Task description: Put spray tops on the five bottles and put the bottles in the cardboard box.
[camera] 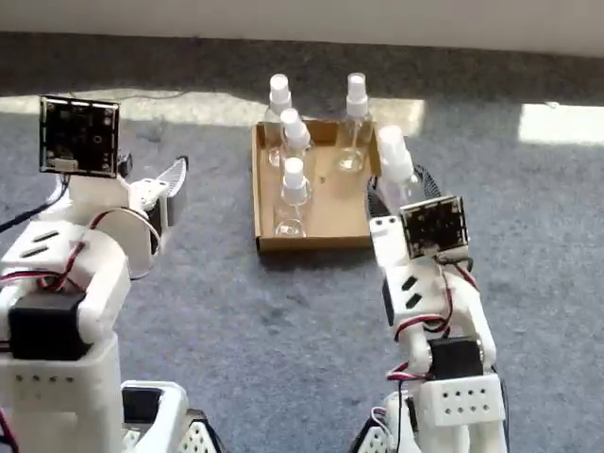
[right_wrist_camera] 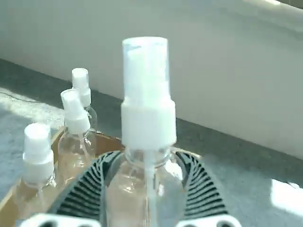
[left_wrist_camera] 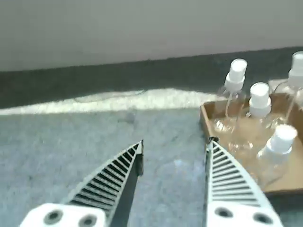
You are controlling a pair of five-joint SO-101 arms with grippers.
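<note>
fifth bottle (right_wrist_camera: pixel 144 118) held at the 3 o'clock wall of the cardboard box (camera: pixel 330 215).
right gripper (right_wrist_camera: pixel 147 165) clamped around its neck; left gripper (left_wrist_camera: pixel 174 146) spread wide, empty (at 9 o'clock). a low entry may clip the wall or topple a neighbouring bottle (camera: pixel 354 132).

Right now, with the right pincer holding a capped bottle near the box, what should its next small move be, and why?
Probably shift the right pincer sideways over the cardboard box, toward its bare near corner: the held bottle already wears its spray top and hangs by the neck.
</note>
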